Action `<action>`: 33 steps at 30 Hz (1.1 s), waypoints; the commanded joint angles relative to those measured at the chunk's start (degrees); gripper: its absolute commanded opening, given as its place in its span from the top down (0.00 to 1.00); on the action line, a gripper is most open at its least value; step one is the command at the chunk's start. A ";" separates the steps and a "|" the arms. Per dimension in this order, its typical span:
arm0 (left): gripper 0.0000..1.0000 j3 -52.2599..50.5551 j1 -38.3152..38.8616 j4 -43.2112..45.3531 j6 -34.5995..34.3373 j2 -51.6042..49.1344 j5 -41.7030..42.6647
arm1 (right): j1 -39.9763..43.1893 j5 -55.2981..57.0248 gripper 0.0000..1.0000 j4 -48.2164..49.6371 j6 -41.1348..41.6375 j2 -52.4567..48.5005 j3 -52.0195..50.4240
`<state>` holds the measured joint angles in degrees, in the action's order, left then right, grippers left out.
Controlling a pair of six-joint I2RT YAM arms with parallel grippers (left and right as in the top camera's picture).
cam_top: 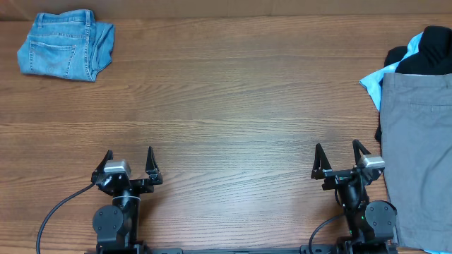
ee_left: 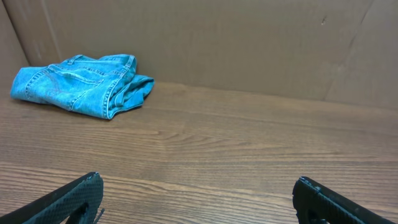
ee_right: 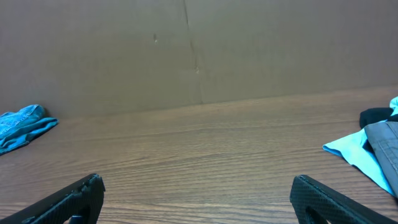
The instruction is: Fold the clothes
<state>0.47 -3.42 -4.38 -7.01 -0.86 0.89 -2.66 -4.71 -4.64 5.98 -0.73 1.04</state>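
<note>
Grey cotton shorts [cam_top: 418, 148] lie flat at the table's right edge, on top of a black piece [cam_top: 431, 53] and a light-blue piece [cam_top: 371, 85]. Folded blue denim shorts [cam_top: 65, 45] sit at the far left corner; they also show in the left wrist view [ee_left: 81, 84]. My left gripper [cam_top: 128, 156] is open and empty near the front edge, far from the denim. My right gripper [cam_top: 337, 155] is open and empty, just left of the grey shorts. The right wrist view shows the light-blue piece [ee_right: 356, 151] and grey edge [ee_right: 385, 140].
A brown cardboard wall [ee_left: 249, 43] stands along the table's far side. The wooden tabletop [cam_top: 233, 106] stretches between the denim and the pile at the right. Cables trail from both arm bases at the front edge.
</note>
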 commanded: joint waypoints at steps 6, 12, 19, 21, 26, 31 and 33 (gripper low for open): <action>0.00 -0.20 -0.31 -0.04 1.25 0.59 0.57 | 0.15 -0.46 0.00 0.26 -0.20 0.57 -0.57; 0.00 -0.20 -0.31 -0.04 1.25 0.59 0.57 | 0.15 -0.46 0.00 0.26 -0.20 0.57 -0.57; 0.00 -0.20 -0.31 -0.04 1.25 0.59 0.57 | 0.15 -0.46 0.00 0.26 -0.20 0.57 -0.57; 0.00 -0.20 -0.31 -0.04 1.25 0.59 0.57 | 0.15 -0.46 0.00 0.26 -0.20 0.57 -0.57; 0.00 -0.20 -0.31 -0.04 1.25 0.59 0.57 | 0.15 -0.48 0.00 0.33 -0.17 0.57 -0.57; 0.00 -0.20 -0.31 -0.04 1.25 0.59 0.57 | 0.09 -9.84 0.00 2.95 10.64 0.57 -0.57; 0.00 -0.20 -0.31 -0.04 1.25 0.59 0.57 | 0.09 -17.57 0.00 4.98 19.47 0.57 -0.57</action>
<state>0.47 -3.42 -4.38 -7.01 -0.86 0.89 -2.66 -10.94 -1.43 12.95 -0.73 1.04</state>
